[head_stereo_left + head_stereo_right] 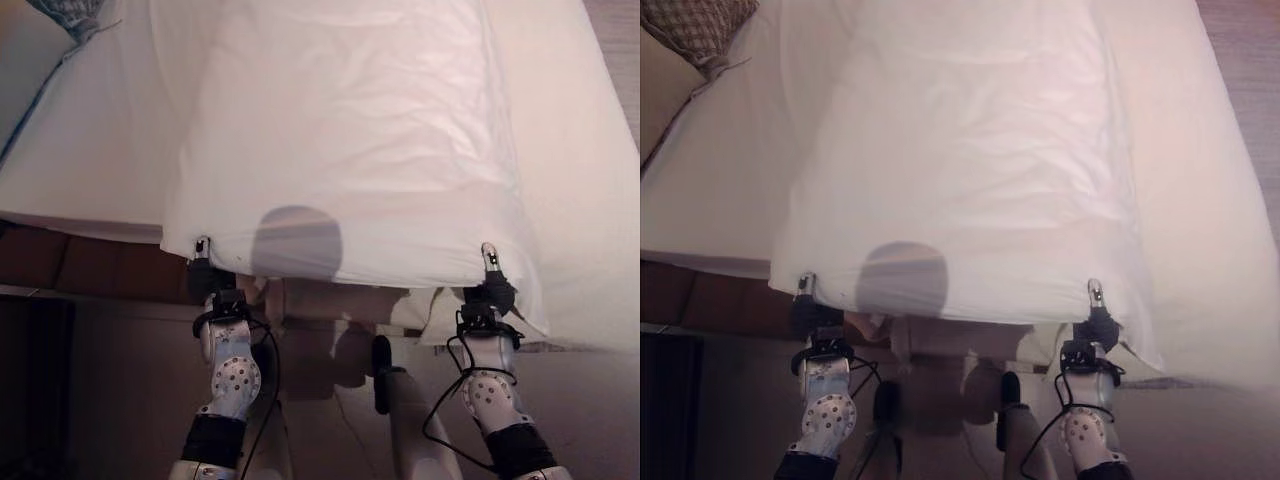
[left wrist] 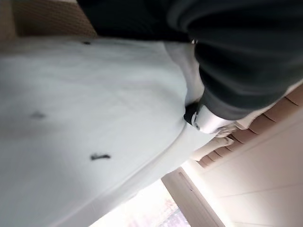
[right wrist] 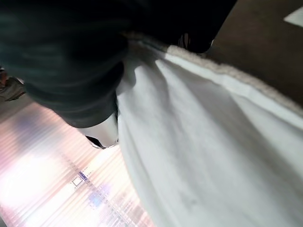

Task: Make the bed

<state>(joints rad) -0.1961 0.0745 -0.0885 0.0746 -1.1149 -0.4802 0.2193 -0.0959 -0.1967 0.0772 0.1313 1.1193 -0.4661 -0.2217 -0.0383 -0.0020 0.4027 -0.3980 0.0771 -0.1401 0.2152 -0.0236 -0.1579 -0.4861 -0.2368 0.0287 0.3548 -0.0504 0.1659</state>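
Left eye view: both the left hand (image 1: 203, 262) and right hand (image 1: 491, 272) pinch near-edge corners of the white cotton duvet (image 1: 350, 130), whose length runs away across the white-sheeted bed (image 1: 90, 150).

A white cloth duvet (image 1: 340, 130) lies spread on the white-sheeted bed (image 1: 90, 160). Its near edge overhangs the bed's near side, with the left hand (image 1: 203, 262) at its left corner and the right hand (image 1: 493, 275) at its right. A patterned pillow (image 1: 695, 25), apparently, sits at the far left.
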